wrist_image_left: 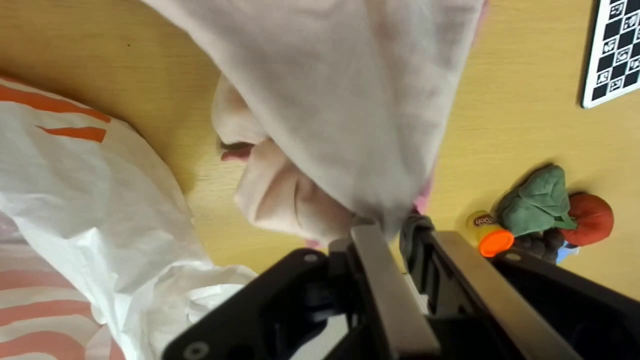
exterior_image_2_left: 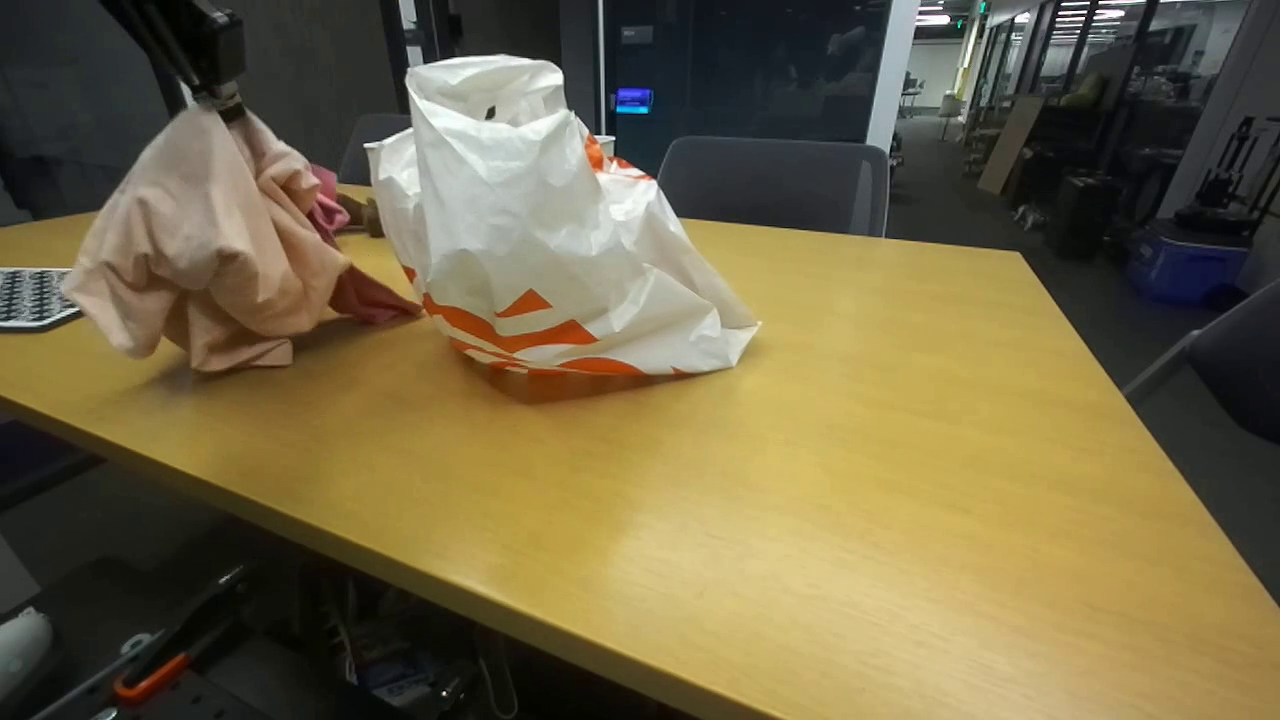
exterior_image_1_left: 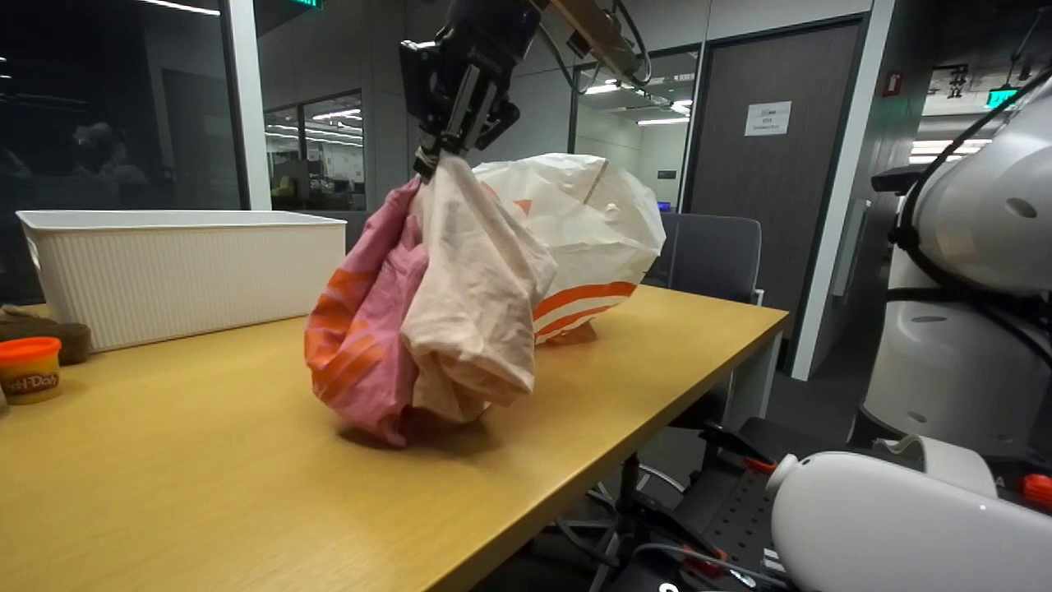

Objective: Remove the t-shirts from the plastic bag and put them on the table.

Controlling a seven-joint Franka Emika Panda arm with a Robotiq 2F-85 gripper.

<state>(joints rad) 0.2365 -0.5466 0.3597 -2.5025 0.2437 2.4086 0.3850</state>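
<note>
My gripper (exterior_image_1_left: pixel 436 160) is above the table (exterior_image_1_left: pixel 205 477), shut on a pale pink t-shirt (exterior_image_1_left: pixel 477 304). The shirt hangs bunched from the fingertips and also shows in an exterior view (exterior_image_2_left: pixel 215 240). In the wrist view the fingertips (wrist_image_left: pixel 391 225) pinch its top (wrist_image_left: pixel 340 100). Darker pink cloth with orange print (exterior_image_1_left: pixel 362 345) hangs beside it; whether it is a second shirt, I cannot tell. Its lower end is at or just above the table. The white plastic bag with orange stripes (exterior_image_2_left: pixel 540 230) stands upright beside the hanging cloth (wrist_image_left: pixel 100 200). Its contents are hidden.
A white ribbed bin (exterior_image_1_left: pixel 205 279) stands on the table. A Play-Doh tub (wrist_image_left: pixel 491 235) lies near green (wrist_image_left: pixel 537 200) and red (wrist_image_left: pixel 592 220) soft items. A checkered board (wrist_image_left: pixel 617 55) lies on the table. Chairs (exterior_image_2_left: pixel 775 185) stand past the table edge.
</note>
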